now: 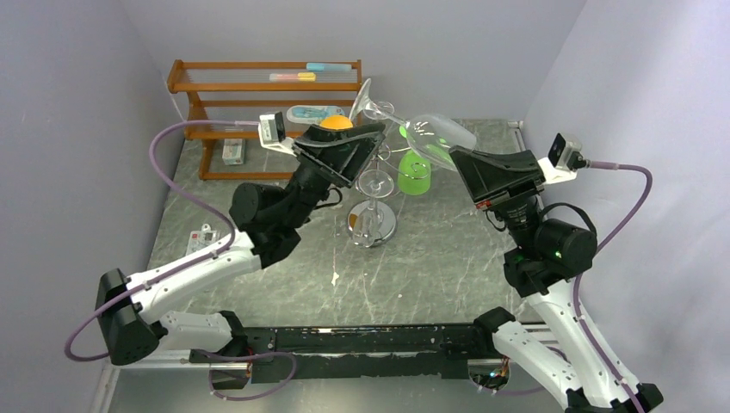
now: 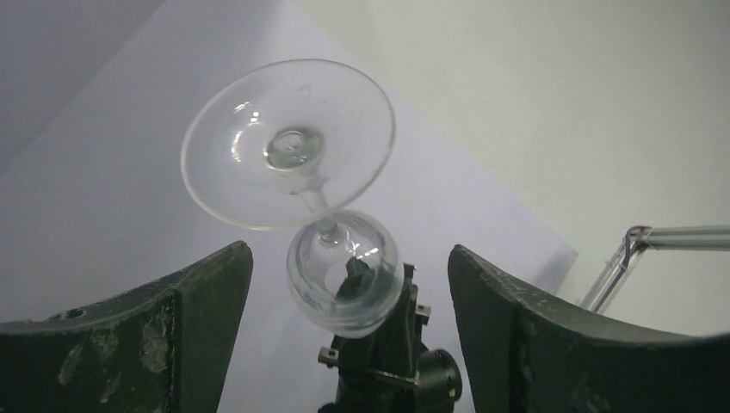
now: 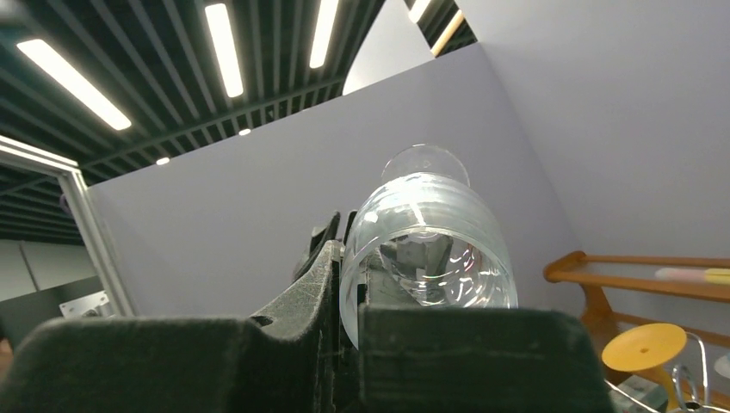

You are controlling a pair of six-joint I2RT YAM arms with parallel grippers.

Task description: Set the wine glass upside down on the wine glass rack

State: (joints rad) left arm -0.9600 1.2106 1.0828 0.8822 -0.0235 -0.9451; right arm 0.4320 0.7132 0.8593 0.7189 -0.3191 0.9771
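The clear wine glass [image 1: 435, 133] hangs tilted in the air, foot [image 1: 370, 96] toward the back left and up. My right gripper [image 1: 465, 163] is shut on the bowl's rim; in the right wrist view the fingers [image 3: 331, 284] pinch the glass wall [image 3: 430, 249]. My left gripper [image 1: 372, 142] is open and empty just left of the stem. In the left wrist view the foot [image 2: 288, 142] and bowl [image 2: 344, 275] show ahead between its wide-open fingers [image 2: 198, 301], not touching them. The chrome wine glass rack [image 1: 379, 222] stands on the table below the glass.
An orange-brown wooden shelf [image 1: 258, 86] with small items stands at the back left. A green wine glass hangs upside down on the right side of the rack, and an orange round object [image 1: 336, 122] lies behind my left gripper. A small card [image 1: 201, 238] lies at the left.
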